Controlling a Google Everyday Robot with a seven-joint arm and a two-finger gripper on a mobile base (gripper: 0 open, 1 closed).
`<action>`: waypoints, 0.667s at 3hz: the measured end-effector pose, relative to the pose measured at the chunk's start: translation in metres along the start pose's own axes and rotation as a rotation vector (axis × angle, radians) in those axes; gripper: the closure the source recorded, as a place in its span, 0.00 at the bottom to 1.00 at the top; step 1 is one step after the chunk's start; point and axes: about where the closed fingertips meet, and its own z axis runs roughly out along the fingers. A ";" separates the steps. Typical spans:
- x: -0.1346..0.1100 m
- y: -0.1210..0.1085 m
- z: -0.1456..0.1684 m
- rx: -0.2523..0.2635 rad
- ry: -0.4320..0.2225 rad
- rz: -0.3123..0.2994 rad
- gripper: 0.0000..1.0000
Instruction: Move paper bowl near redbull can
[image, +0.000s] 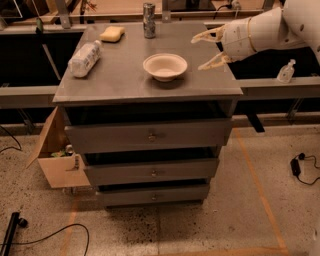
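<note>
The paper bowl (165, 66) sits upright on the grey top of the drawer cabinet (150, 86), a little right of the middle and close to the front edge. The redbull can (149, 13) stands upright at the back edge, well apart from the bowl and slightly to its left. The gripper (196, 53) hangs over the right side of the top, just beside the bowl but not touching it. Its jaws are wide apart and point toward the bowl, with nothing between them, so I judge that the grasp is not yet made. Several things could go wrong from here. The bowl looks light and its rim is thin and rolled, so a finger that meets the wall before the jaws close may push the bowl across the smooth top, or tip it, instead of catching it. If the lower finger comes in too low, it may scrape the cabinet top. Later, near the can, the danger is different: the can is tall and slim, so a small knock from the bowl or from the arm could send it over. The yellow sponge (112, 34) and the plastic bottle (84, 58) lie on the left side, away from the likely path.
</note>
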 end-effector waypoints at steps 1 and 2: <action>0.011 0.007 0.008 0.002 0.015 0.013 0.50; 0.017 0.013 0.020 -0.008 0.017 0.015 0.45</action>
